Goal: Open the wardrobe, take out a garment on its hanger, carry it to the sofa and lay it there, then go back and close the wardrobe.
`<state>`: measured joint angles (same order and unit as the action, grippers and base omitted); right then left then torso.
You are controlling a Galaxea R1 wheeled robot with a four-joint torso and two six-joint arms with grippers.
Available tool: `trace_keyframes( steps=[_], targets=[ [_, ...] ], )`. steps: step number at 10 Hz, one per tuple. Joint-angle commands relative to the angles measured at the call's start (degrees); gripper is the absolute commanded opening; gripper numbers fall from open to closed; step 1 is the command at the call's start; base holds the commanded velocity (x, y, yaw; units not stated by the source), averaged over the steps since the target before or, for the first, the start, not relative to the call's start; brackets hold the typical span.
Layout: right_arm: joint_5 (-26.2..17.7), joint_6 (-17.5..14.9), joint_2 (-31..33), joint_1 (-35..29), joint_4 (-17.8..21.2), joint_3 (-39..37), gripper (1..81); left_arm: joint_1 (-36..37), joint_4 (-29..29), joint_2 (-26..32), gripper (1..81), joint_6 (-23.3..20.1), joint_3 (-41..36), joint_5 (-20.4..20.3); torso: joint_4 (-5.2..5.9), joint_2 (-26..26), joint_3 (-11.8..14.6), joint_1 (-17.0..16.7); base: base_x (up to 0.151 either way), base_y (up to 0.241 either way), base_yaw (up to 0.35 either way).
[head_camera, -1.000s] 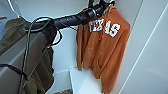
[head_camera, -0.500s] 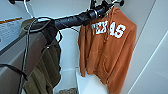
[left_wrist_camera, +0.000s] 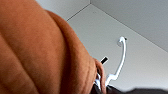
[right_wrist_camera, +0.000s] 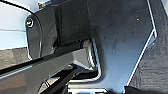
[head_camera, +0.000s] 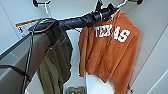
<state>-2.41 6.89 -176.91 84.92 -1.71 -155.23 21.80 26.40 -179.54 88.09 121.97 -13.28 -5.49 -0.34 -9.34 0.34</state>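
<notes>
Orange cloth fills most of the left wrist view: this is the hoodie (head_camera: pixel 110 52), with white letters across its chest. It hangs inside the open wardrobe (head_camera: pixel 152 22), beside a green jacket (head_camera: pixel 56 62). The hoodie sits on a thin white hanger (left_wrist_camera: pixel 117 67), and the curved hook of the hanger points up toward the rail at the top.

The left arm (head_camera: pixel 75 22) reaches in from the left and goes up to the neck of the hoodie. Its gripper (head_camera: pixel 110 11) is right at the top of the hanger, touching the collar. It is pinching the hanger.

The hoodie hangs straight down below the gripper, long way up and down. The hook goes up from the gripper. So I think the hook must be lifted up and off the rail before the hoodie can come out. The left arm is the near one. The right gripper cannot be made out.
</notes>
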Motion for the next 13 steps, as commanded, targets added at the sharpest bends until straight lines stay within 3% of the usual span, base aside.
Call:
trace_keyframes(
  steps=[1, 6, 10, 12, 13],
  targets=[
    [-3.56, 0.06, -0.05, -1.90, 0.56, 0.21, 81.1, 12.61, 1.19, -0.12, 1.0, -0.90, -0.76, -2.11, -0.11, 0.00, 0.00, 0.00, 0.000, 0.000, 0.000],
    [-2.16, -0.21, -0.05, -2.25, 0.39, 0.21, 81.1, 9.27, 1.72, -0.74, 1.0, -1.51, -9.37, 0.61, 0.15, 0.00, 0.00, 0.02, 0.000, 0.000, 0.000],
    [-2.24, -0.30, -0.05, -2.42, 0.30, 0.21, 81.1, 6.11, 6.29, 3.83, 1.0, -1.87, -19.83, 3.16, 0.15, 0.00, 0.00, 0.02, 0.000, 0.000, 0.000],
    [-2.16, -0.30, -0.05, -2.34, 0.30, 0.29, 81.1, 4.88, 6.64, 4.98, 1.0, -1.87, -19.92, 3.08, 0.15, 0.00, 0.00, 0.02, 0.000, 0.000, 0.000],
    [-2.16, -0.38, -0.05, -2.34, 0.30, 0.29, 81.1, 4.44, 6.64, 5.50, 1.0, -2.04, -19.92, 2.82, 0.15, 0.00, 3.45, 0.02, 0.000, 0.000, 0.000]
  ],
)
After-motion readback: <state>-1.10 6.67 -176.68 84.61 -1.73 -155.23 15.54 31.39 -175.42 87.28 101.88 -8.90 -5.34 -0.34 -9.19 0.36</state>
